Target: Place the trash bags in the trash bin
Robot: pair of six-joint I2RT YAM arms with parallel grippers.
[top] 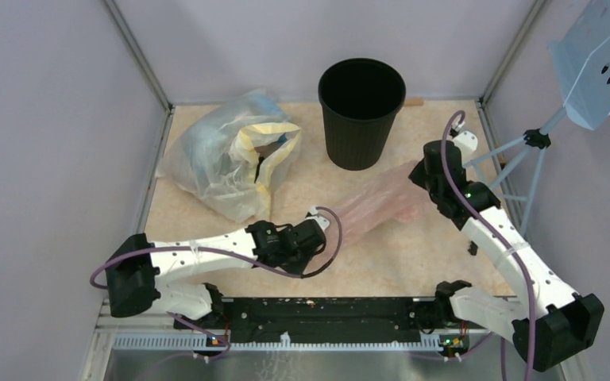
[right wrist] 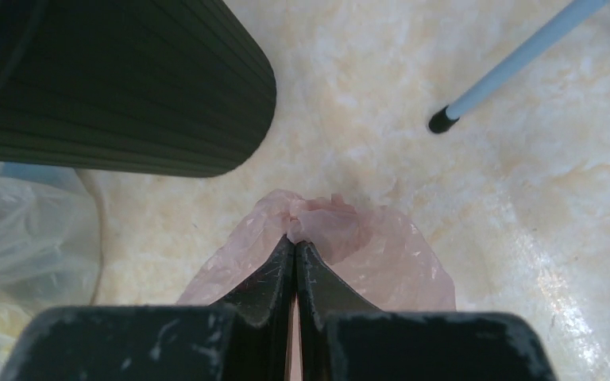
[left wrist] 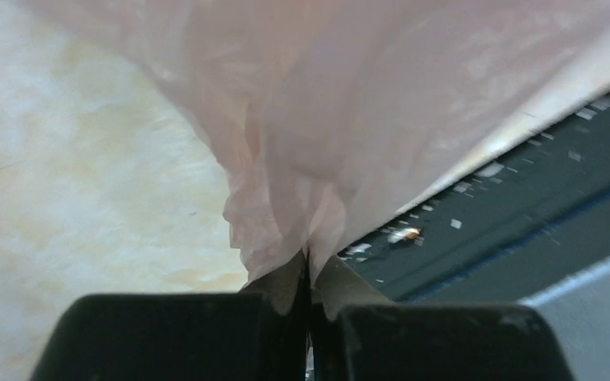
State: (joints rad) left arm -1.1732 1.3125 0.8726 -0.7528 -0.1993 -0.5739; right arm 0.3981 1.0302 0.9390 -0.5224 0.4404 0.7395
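Note:
A pale pink see-through trash bag [top: 377,202] stretches across the table between my two grippers. My left gripper [top: 327,223] is shut on its near-left end; in the left wrist view the film [left wrist: 341,119] bunches into the closed tips [left wrist: 309,262]. At the bag's far-right end my right gripper [top: 422,176] is also shut, pinching a crumpled fold [right wrist: 326,226] at its tips [right wrist: 295,244]. The round black ribbed trash bin [top: 361,111] stands upright behind the bag, and its side fills the upper left of the right wrist view [right wrist: 119,87].
A large clear bag with yellow and blue contents [top: 234,155] lies at the back left, also at the right wrist view's left edge [right wrist: 24,238]. A pale blue perforated panel on a thin-legged stand [top: 600,67] rises at the right; one foot [right wrist: 442,121] rests near my right gripper.

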